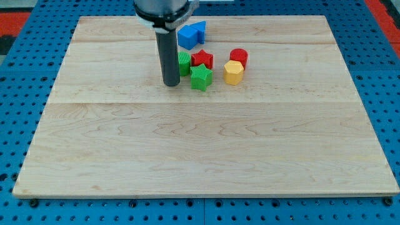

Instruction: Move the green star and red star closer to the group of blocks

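Blocks clustered near the top of the worktop, a little left of centre. Wide bare wood toward the view's bottom, left and right; far less room between the cluster and the top edge.

Tip planted just left of the green star, rod partly hiding a green block of unclear shape. No claw here: only a plain rod, holding nothing.

Red star just above the green star, close or touching. Two blue blocks nearest the top edge, a cube and a triangle. Red cylinder and yellow hexagon at the cluster's right, one right behind the other, slightly apart from both stars.

Worktop of pale planked wood with visible grain and seams. Blocks matte, faceted, faintly ribbed on the green ones. Rod dark, smooth, cylindrical.
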Tool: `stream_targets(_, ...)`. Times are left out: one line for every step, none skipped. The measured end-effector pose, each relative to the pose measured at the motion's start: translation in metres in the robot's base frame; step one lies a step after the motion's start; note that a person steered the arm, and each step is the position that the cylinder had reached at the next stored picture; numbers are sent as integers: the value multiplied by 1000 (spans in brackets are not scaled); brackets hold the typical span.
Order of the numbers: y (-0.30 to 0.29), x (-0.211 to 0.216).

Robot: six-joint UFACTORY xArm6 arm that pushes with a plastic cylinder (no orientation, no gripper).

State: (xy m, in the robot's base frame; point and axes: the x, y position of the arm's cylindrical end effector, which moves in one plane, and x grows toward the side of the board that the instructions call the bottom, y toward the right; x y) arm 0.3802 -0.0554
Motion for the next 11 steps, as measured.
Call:
stream_targets(20, -22)
stream_targets(21, -61)
stream_targets(8, -57)
stream_targets(-18, -12)
stream_targets(9, 22)
stream_targets(-23, 56)
stream_targets(25, 57)
stream_targets(47, 46)
stream_targets(53, 41)
stream_targets(35, 19)
stream_targets(16, -4)
